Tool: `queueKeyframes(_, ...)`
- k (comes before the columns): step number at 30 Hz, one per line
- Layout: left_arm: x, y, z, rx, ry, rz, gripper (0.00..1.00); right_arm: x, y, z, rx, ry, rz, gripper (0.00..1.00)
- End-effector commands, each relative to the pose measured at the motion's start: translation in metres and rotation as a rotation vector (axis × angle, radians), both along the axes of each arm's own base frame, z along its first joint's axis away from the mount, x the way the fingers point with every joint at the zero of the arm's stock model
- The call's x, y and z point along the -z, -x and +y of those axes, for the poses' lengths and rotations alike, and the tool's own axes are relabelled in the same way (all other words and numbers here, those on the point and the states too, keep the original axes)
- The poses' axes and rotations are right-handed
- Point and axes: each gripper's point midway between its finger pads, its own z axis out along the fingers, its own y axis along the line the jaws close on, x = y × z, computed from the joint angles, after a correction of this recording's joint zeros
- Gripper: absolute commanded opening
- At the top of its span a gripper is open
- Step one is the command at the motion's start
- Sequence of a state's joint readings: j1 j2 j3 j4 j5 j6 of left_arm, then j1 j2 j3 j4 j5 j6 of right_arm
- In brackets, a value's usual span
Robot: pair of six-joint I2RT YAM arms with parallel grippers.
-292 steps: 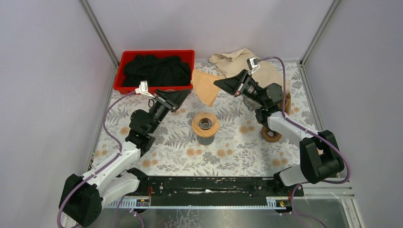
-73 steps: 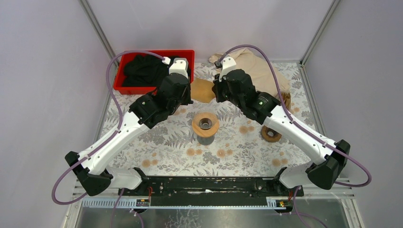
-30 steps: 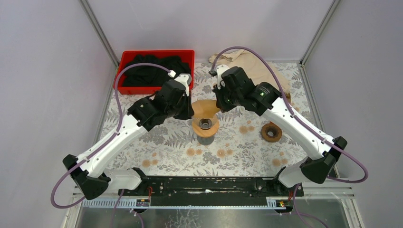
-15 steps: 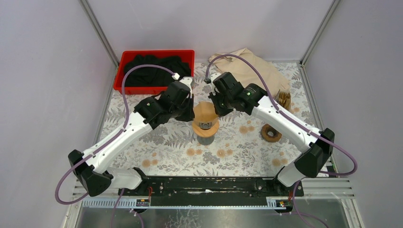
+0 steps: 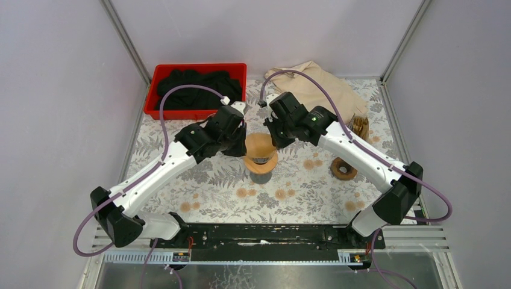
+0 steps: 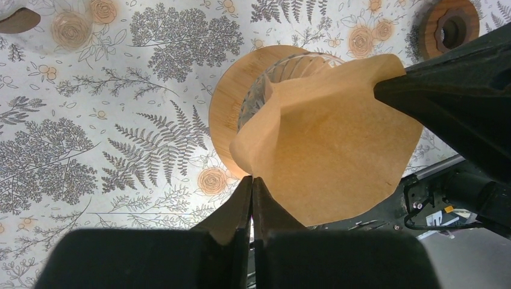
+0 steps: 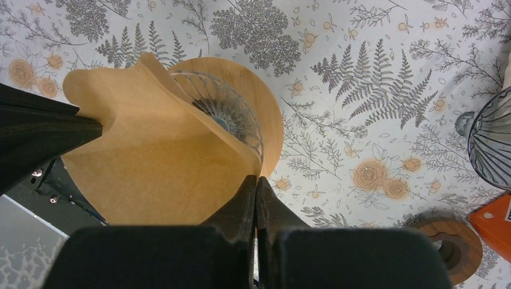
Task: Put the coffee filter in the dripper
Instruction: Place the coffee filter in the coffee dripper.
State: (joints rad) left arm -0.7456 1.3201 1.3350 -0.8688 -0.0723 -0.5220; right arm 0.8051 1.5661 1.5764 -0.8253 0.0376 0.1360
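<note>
The brown paper coffee filter [image 5: 260, 143] covers the top of the glass dripper with a round wooden collar [image 5: 268, 164]. The left gripper [image 5: 243, 144] and right gripper [image 5: 276, 139] pinch it from either side, blocking both flanks. The flowered tabletop [image 5: 205, 192] on the near side gives open passage. A wooden ring [image 5: 344, 169] sits to the right. A red plastic bin [image 5: 169, 113] and a beige cloth [image 5: 313, 87] crowd the back.

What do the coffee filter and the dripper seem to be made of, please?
The coffee filter looks like thin unbleached brown paper, matte; its edge curls softly. The dripper cone seems clear glass, possibly plastic, glossy; it is see-through with moulded ribs. The dripper collar is probably light wood, smooth and matte: a flat tan disc.
</note>
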Motion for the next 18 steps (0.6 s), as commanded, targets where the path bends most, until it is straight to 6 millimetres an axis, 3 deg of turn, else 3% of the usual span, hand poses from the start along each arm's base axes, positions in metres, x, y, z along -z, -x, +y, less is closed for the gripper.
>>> queueKeyframes(1, 0.009, 0.002, -0.001, 0.004, -0.003, 0.027, 0.07, 0.0, 0.002, 0.006, -0.026, -0.014, 0.001, 0.04)
queueKeyframes(10, 0.003, 0.0, -0.001, 0.0, 0.011, 0.008, 0.29, -0.009, 0.003, 0.005, -0.025, -0.034, -0.017, 0.22)
queueKeyframes(18, -0.006, -0.003, 0.0, -0.011, 0.021, -0.026, 0.57, -0.018, 0.001, 0.01, -0.033, -0.064, -0.036, 0.4)
